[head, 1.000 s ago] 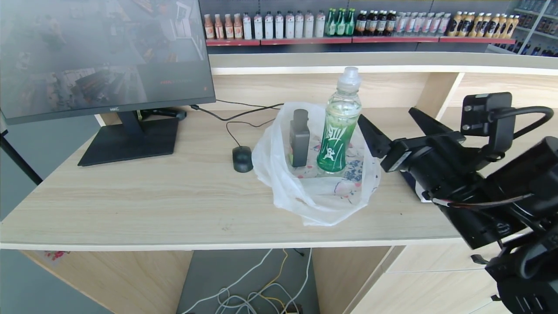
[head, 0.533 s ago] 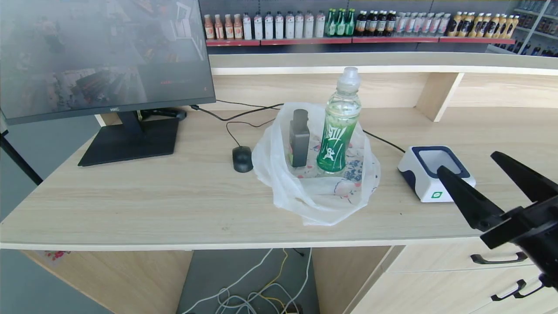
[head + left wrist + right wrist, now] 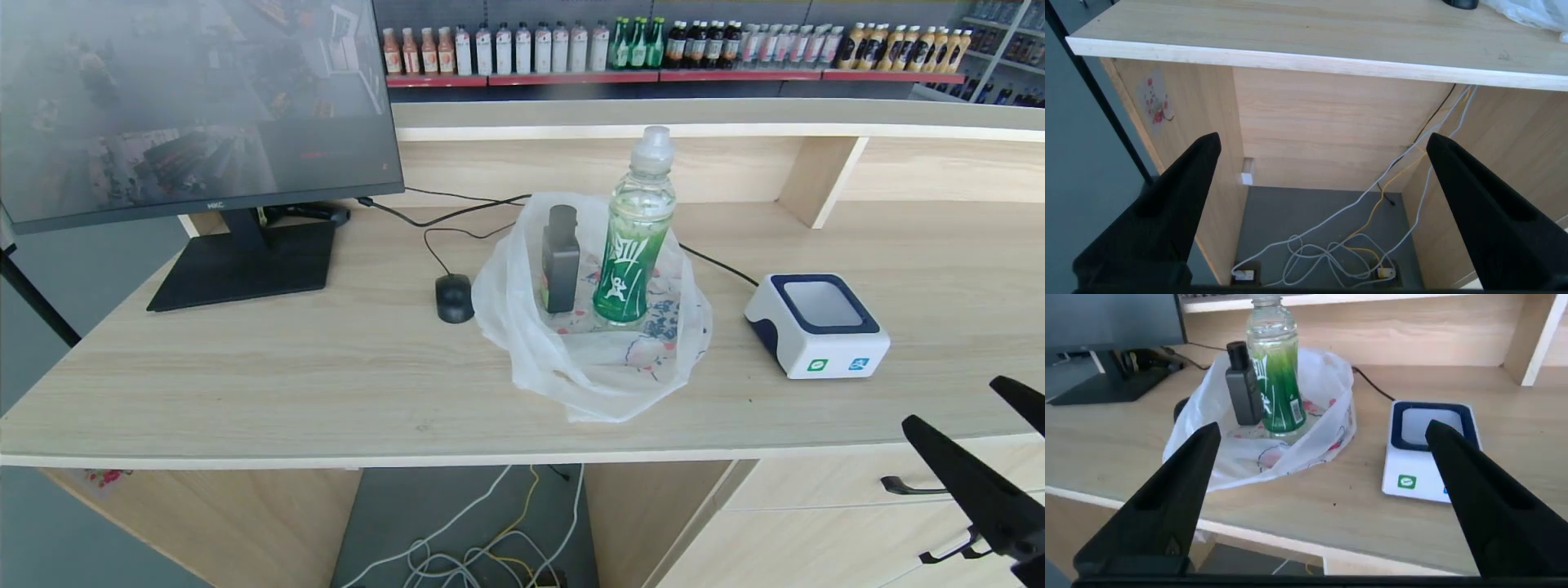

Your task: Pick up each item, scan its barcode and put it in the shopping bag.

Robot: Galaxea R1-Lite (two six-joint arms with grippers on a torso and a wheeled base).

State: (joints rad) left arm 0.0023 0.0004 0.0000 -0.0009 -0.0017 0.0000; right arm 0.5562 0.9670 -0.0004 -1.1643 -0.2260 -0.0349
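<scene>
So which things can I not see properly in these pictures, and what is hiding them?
- Barcodes on the green bottle and dark grey item: too small in head and right wrist views.
- Scanner: right wrist view, one side behind a finger of the right gripper.
- Shopping bag: left wrist view, cut off by the edge.

Monitor [image 3: 196, 106] and right gripper [image 3: 951, 402] are cropped by the head view's edges.

Green-labelled clear bottle [image 3: 635, 245], dark grey container [image 3: 560, 261], translucent white shopping bag [image 3: 522, 343], white-and-navy scanner [image 3: 816, 335], pale woodgrain counter [image 3: 286, 367].
</scene>
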